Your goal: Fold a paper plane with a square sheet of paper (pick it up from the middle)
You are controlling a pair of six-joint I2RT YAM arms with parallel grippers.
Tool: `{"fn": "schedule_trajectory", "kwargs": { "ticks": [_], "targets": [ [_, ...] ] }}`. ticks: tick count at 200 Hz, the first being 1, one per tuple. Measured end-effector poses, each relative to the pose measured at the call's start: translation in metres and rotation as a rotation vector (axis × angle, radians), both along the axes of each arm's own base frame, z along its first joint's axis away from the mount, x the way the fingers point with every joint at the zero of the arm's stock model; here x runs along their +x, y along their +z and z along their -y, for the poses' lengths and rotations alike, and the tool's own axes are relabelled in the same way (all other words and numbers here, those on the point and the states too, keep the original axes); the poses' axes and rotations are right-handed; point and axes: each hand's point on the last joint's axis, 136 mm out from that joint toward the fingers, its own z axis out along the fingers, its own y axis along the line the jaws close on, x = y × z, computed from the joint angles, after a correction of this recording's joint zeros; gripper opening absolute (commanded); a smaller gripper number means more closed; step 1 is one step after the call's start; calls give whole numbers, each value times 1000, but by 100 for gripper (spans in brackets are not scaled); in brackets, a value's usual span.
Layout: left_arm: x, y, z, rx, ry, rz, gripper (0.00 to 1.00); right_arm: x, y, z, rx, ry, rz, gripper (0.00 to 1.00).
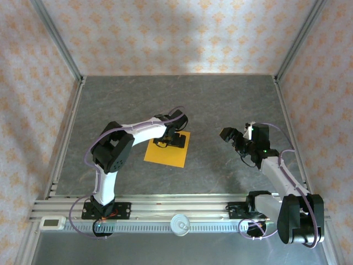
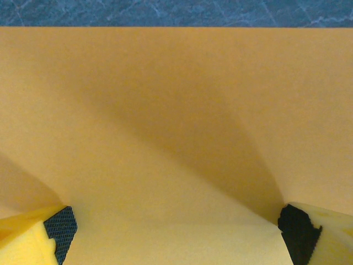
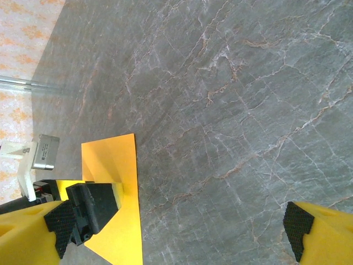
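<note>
Square sheet of paper (image 1: pixel 165 155) is noted lying flat and unfolded on the grey marbled table (image 1: pixel 220 99). Left gripper (image 1: pixel 169 140) is lowered over the sheet's far half, jaws spread wide, nothing clamped. In the left wrist view its black pads (image 2: pixel 62 227) are seen low over the orange surface; contact cannot be told. Right gripper (image 1: pixel 234 138) is held to the right of the sheet, well apart from it, jaws likewise spread. In the right wrist view, a corner of the sheet is caught with the left fingers over it.
</note>
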Motion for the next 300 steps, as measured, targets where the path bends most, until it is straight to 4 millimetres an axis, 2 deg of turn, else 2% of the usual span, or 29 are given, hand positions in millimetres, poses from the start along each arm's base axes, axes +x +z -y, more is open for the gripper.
{"fn": "schedule_trajectory", "kwargs": {
  "ticks": [72, 132, 182, 233, 280, 300],
  "targets": [
    [0, -1, 1, -30, -3, 29, 90, -3, -4, 1, -3, -3, -22, 100],
    [0, -1, 1, -33, -3, 32, 88, -4, -5, 2, -7, -9, -28, 100],
    [0, 1, 1, -37, -3, 38, 88, -3, -5, 2, 1, -18, -34, 100],
    [-2, 6, 0, -40, -3, 41, 94, 0, 2, 2, 5, -20, -24, 100],
    [-4, 31, -2, -63, -3, 70, 97, 3, 8, 1, 9, -23, -11, 100],
    [-5, 32, -1, -70, -5, 67, 98, 3, 8, 1, 11, -24, -12, 100]
  ]
}}
